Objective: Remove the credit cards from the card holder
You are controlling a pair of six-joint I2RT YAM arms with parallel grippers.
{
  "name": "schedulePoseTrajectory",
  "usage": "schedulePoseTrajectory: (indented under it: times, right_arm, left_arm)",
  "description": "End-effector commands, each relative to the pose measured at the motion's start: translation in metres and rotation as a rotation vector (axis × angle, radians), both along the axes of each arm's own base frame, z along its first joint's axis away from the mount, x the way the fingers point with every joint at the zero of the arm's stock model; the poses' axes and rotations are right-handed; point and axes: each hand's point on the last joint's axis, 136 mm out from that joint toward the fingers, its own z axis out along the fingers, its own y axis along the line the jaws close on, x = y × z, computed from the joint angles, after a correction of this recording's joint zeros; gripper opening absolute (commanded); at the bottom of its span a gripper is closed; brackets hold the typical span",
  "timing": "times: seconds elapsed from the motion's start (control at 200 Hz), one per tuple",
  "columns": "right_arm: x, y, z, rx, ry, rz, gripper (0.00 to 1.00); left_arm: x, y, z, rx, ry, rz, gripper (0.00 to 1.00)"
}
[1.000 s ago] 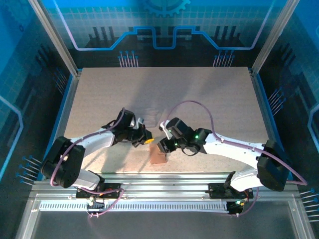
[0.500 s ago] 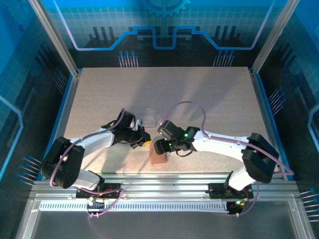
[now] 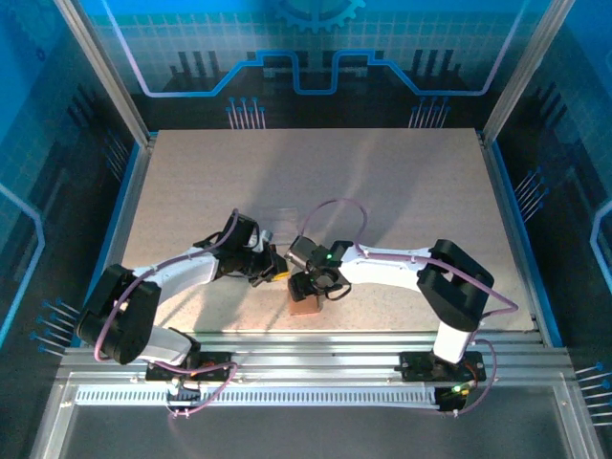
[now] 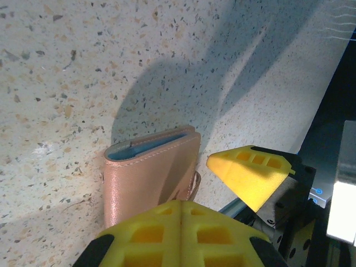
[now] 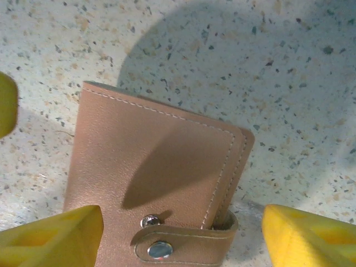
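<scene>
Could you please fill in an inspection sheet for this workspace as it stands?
Surface: pale speckled table.
Job's things: card holder folded shut, strap over its edge, lying on the table.
Clutter: a clear plastic container on the table behind the grippers.
Grippers: left gripper shut, beside the holder; right gripper open over the holder, not gripping.
Cables: purple cable arches above the right arm, away from the holder.
Surroundings: blue panels, aluminium frame.

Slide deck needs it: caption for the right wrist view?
Open right gripper flanking the closed card holder on the speckled table.
</scene>
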Motion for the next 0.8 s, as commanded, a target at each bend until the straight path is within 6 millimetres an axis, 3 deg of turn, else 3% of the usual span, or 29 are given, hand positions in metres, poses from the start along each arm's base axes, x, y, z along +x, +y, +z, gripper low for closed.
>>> schedulePoseTrajectory:
  times: [0.0,0.215,0.795]
  right_arm:
    - [-0.003,-0.002,-0.002,-0.023,0.000,-0.018,0.72]
    - [-0.003,-0.006,0.002,-0.004,-0.006,-0.024,0.64]
    - [-0.001,-0.024,0.014,0.027,-0.025,-0.047,0.53]
  left_arm:
    - [-0.002,0.002,-0.002,-0.005,0.009,0.003,0.03]
    - [-0.001,0.000,-0.001,-0.013,0.011,-0.001,0.02]
    - [0.003,-0.001,0.004,-0.011,0.005,0.001,0.02]
